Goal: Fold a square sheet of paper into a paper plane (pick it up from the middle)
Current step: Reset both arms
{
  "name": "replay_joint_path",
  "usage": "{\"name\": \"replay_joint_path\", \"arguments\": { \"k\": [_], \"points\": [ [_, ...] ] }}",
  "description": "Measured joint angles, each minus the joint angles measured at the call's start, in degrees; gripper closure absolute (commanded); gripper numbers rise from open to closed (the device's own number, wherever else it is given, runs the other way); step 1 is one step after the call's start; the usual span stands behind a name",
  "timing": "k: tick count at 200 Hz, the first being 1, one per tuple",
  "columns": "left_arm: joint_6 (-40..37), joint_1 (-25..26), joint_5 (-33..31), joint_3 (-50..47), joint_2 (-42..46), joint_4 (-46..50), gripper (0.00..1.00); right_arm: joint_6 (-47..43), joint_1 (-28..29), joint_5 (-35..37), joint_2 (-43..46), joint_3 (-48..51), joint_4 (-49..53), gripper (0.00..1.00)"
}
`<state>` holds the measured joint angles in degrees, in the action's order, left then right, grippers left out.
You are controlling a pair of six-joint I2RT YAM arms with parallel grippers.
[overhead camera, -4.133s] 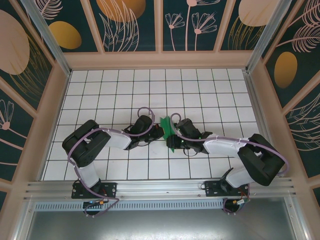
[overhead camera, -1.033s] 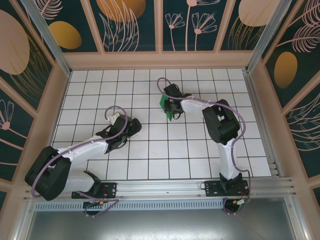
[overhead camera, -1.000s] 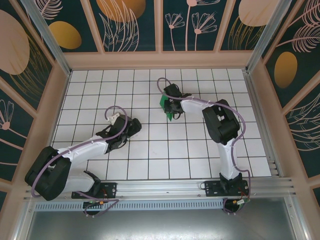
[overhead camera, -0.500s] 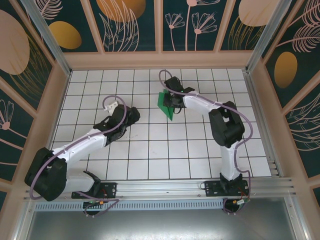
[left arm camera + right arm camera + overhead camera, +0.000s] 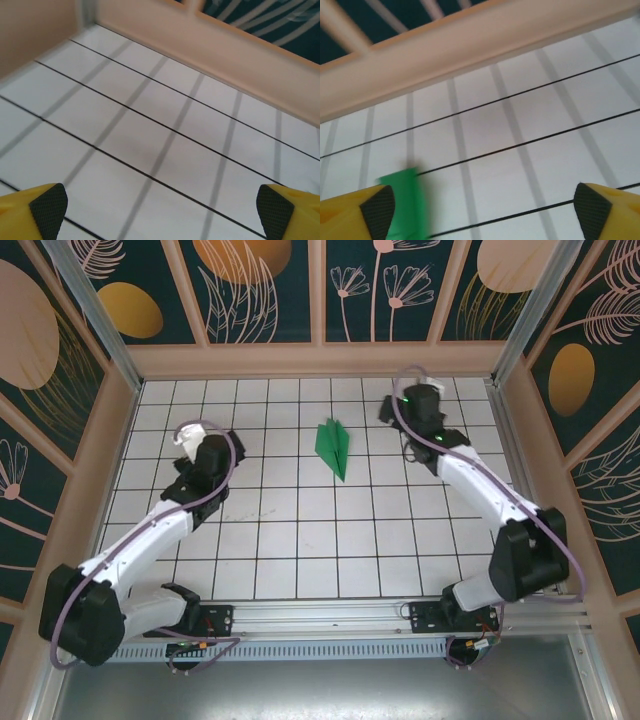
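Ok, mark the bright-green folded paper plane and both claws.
bright-green folded paper plane [image 5: 335,447], top external view, middle of its body.
left claw [image 5: 161,206], left wrist view, midway between its open fingertips.
right claw [image 5: 485,209], right wrist view, midway between its open fingertips.

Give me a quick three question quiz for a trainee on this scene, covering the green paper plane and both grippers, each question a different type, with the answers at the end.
1. True or false: the right gripper is holding the paper plane.
2. Multiple choice: the plane's pointed nose faces A) the far wall, B) the near edge of the table, C) straight up.
3. Fill in: the left gripper has its jaws ____, with nothing between them.

Key
1. False: the plane lies flat on the table, apart from both grippers.
2. B
3. open
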<state>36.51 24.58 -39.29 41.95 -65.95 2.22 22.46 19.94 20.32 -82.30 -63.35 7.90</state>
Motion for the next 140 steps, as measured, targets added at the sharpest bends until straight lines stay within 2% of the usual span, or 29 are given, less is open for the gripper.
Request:
{"name": "replay_joint_path", "arguments": {
  "k": [25,61,93,140],
  "points": [
    [-6.4,-3.7,-6.0,-9.4,4.6,-8.4,0.01,-1.0,-6.6,6.8,3.5,10.1,-6.7,0.01],
    [-16.3,-7.6,-8.0,-20.5,5.8,-22.4,0.01,-4.2,-13.0,12.7,3.6,25.3,-19.3,0.01],
    [-23.5,-12.0,-2.9,-25.3,2.3,-36.4,0.01,-9.0,-14.5,12.2,3.3,34.9,-31.5,0.01],
    [-29.8,-17.6,9.4,-28.4,-7.3,-54.4,0.01,-16.4,-16.3,3.7,2.4,42.8,-52.2,0.01]
  ]
}}
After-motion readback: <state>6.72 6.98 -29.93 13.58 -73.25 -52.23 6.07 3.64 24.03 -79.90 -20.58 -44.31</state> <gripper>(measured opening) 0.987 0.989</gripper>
